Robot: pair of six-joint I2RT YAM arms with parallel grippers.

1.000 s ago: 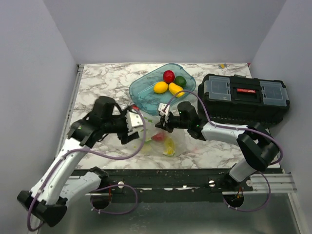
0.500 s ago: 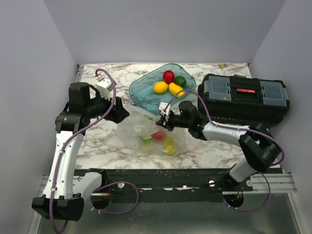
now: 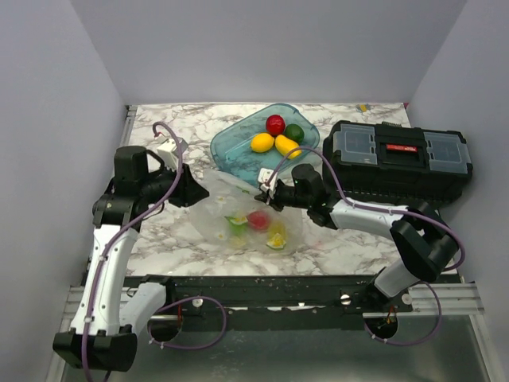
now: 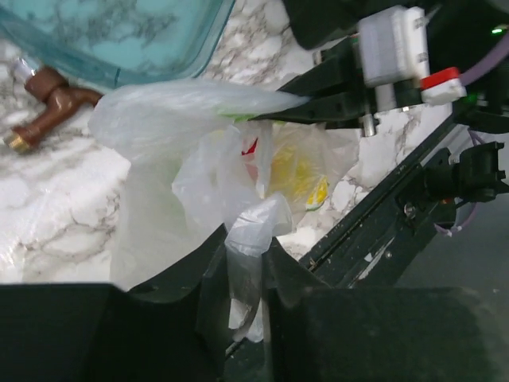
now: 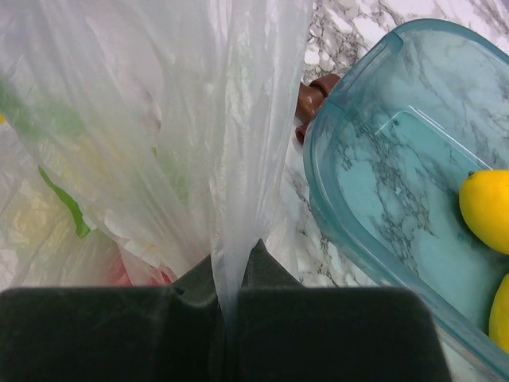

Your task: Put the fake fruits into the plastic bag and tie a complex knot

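Bag: the plastic bag (image 3: 238, 208) sags on the table (image 3: 199, 119), toward the near edge; its thin, soft film looks slippery and tearable, and is best held at the bunched mouth.
Fruits: several fake fruits (image 3: 258, 220) sit inside the bag; others lie in the teal tub (image 3: 231, 147) beyond.
Left gripper (image 4: 245, 253): clamped on a twisted tail of film.
Right gripper (image 5: 227, 302): pinched tight on a stretched fold.

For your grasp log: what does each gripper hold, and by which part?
Both hold the thin transparent citrus-print plastic bag: left gripper pinches a bunched strip of film, right gripper a gathered fold.
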